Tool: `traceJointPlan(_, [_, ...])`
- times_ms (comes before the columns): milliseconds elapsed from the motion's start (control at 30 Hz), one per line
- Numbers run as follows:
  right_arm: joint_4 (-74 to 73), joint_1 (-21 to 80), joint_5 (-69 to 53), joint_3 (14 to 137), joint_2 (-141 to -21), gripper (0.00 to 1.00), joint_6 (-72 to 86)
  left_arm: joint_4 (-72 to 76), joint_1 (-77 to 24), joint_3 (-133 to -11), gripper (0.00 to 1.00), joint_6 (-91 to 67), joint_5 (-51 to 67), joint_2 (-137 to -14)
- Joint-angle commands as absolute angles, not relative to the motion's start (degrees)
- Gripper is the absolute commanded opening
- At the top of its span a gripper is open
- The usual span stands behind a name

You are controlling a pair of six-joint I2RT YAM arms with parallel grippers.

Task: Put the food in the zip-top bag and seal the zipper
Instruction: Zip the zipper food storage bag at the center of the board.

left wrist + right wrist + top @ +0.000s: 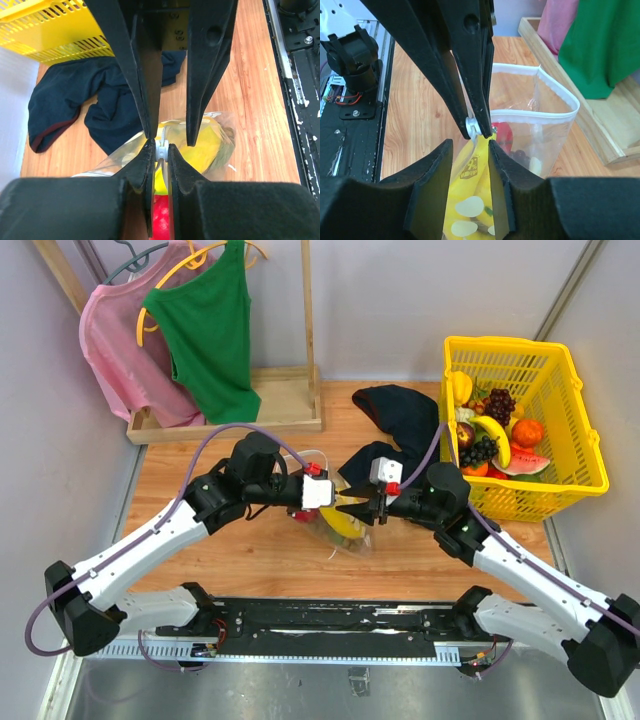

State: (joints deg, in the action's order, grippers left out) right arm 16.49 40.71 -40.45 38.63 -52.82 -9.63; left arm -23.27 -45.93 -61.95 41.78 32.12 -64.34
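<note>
Jaws of the left gripper [160, 146] clench the white zipper strip [535, 114] of the clear plastic zip-top bag [552, 145]. Right gripper [470, 144] jaws stand parted, grasping nothing.

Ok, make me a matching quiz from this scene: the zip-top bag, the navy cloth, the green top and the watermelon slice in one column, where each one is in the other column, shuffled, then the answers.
1. zip-top bag
2. navy cloth
3. green top
4. watermelon slice

A. hanging on a hanger
B. in the yellow basket
C. crumpled on the table beside the basket
D. between the left claw and right claw, mouth open

Pairs: 1-D, 2-C, 3-A, 4-B
</note>
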Motion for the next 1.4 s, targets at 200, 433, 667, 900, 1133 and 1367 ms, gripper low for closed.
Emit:
traceJointPlan(200, [19.2,40.3,-41.3,40.4,-54.1,0.24,-10.7,-23.7,-45.8,-63.1,0.0,43.5,34.8,-65.0])
traceJointPlan(433, [16.7,40.3,-41.1,40.8,-53.8,0.01,-11.9,-25.0,-45.8,-63.8,0.01,43.8,34.4,-65.2])
traceJointPlan(667, [13.8,40.3,-41.0,41.1,-52.3,0.0,-12.0,-27.8,-45.8,-64.3,0.02,43.7,30.6,-64.7])
traceJointPlan(900, [12.0,40.3,-38.5,41.4,-51.3,0.01,-11.6,-29.6,-45.8,-64.6,0.05,42.2,27.1,-64.1])
traceJointPlan(1133, [12.6,40.3,-39.2,41.4,-51.0,0.01,-11.4,-28.8,-45.8,-64.7,0.01,41.0,25.9,-64.2])
traceJointPlan(1367, [14.1,40.3,-41.4,41.8,-53.3,0.34,-10.7,-25.8,-45.8,-64.8,0.0,42.1,32.1,-65.0])
